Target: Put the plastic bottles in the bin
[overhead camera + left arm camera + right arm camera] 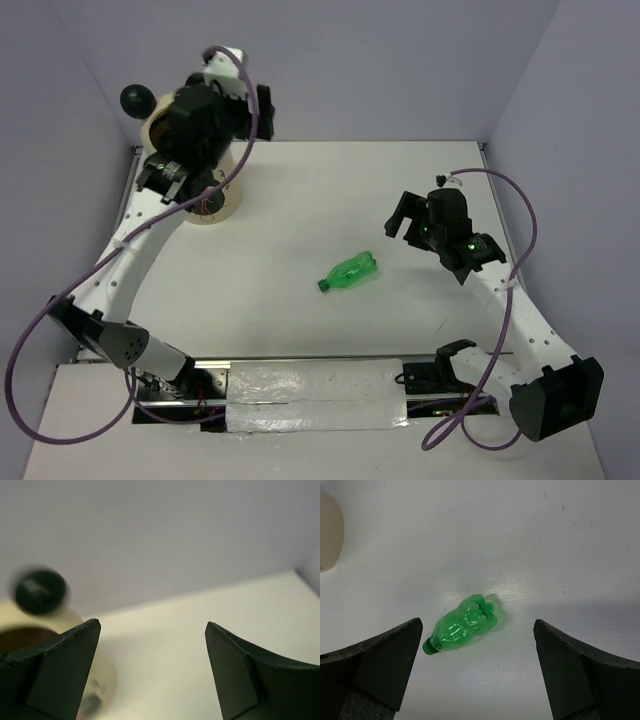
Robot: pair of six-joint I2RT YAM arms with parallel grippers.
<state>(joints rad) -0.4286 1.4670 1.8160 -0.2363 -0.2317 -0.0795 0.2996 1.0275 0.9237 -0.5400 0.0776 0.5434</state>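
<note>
My left pincer (152, 630) stands spread wide with nothing between its dark fingers (60, 665). It hangs high to the right of the bin (75, 622). The cream rim sits just under and to the left of the left finger, and one black ball ear (40, 591) pokes up beyond that. I can see a slice of the bin's dark mouth, but I can't tell what lies inside. Past the fingertips there is bare white table (200, 615), then the pale wall (160, 530).

My right pincer (408, 222) is spread as well and grips nothing. It hovers above the table, pointing down at the green bottle (460, 627). The bottle lies on its side on the table, below the gap between the fingers. Its cap points toward the left finger and it touches neither one. The bin is well apart from this pincer, off at the far left.
</note>
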